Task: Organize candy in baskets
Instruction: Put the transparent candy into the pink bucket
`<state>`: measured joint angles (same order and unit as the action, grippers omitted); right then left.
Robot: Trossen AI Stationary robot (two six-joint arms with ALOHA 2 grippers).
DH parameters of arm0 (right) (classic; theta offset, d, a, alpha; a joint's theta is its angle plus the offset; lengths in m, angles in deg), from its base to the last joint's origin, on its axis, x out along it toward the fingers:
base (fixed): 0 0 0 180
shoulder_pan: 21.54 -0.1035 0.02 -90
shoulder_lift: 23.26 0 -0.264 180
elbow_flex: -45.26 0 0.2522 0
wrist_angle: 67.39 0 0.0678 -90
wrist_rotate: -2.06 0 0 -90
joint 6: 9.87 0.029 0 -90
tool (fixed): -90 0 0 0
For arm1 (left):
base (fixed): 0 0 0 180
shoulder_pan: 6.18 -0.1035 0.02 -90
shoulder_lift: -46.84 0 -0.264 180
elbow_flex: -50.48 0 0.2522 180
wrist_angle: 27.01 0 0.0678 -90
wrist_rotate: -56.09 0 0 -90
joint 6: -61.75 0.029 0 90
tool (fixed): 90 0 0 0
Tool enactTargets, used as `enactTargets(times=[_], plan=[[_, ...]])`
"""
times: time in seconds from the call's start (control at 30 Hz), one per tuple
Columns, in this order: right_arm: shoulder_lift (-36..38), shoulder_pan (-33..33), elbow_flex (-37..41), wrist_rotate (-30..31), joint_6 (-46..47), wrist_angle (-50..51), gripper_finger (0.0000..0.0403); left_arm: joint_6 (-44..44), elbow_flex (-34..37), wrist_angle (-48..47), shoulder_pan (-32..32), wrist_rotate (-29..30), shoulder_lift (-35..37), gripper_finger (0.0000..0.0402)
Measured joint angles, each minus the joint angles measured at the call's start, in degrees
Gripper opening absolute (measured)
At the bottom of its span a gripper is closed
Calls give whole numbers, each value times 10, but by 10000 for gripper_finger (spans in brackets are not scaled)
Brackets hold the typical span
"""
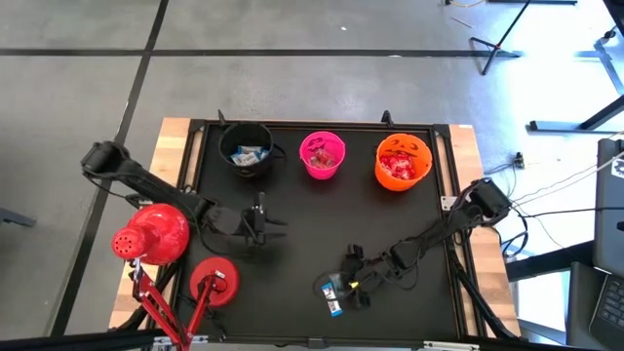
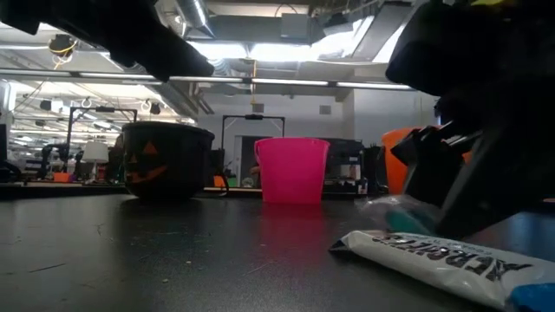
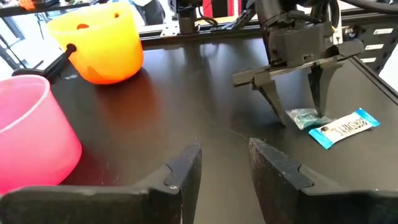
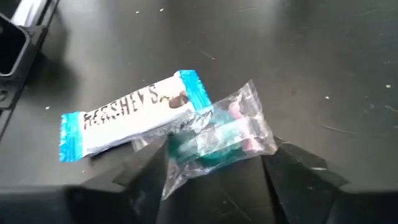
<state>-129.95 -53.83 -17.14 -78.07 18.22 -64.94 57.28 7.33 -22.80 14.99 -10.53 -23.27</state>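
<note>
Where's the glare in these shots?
Low view: ceiling lights backlight the scene, so the black bucket reads dark; the pink bucket mirrors on the tabletop. High view: the floor top right is washed bright. Right wrist view: the clear candy packet inside the right end effector glints.

One red lamp with a dome-shaped head, red arms and a round base — near-left corner of black table point(image 1: 322, 234).

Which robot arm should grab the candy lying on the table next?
The right one. Its right gripper is open with a finger on each side of the clear candy packet, beside the white bar. The left gripper is farther away, mid-table.
</note>
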Motion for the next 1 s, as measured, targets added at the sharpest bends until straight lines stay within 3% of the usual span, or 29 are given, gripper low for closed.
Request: enactTargets(times=[0.43,0.7,0.83,1.0], plan=[[6,1,1,6,-11,10,17,-31,0,28,5,1,-45,124],[48,27,2,61,-59,16,21,-48,0,28,10,8,-48,124],[87,68,2,167,-76,11,4,-57,0,28,10,18,-48,124],[138,146,2,310,-89,-12,12,-58,0,27,10,42,-49,124]])
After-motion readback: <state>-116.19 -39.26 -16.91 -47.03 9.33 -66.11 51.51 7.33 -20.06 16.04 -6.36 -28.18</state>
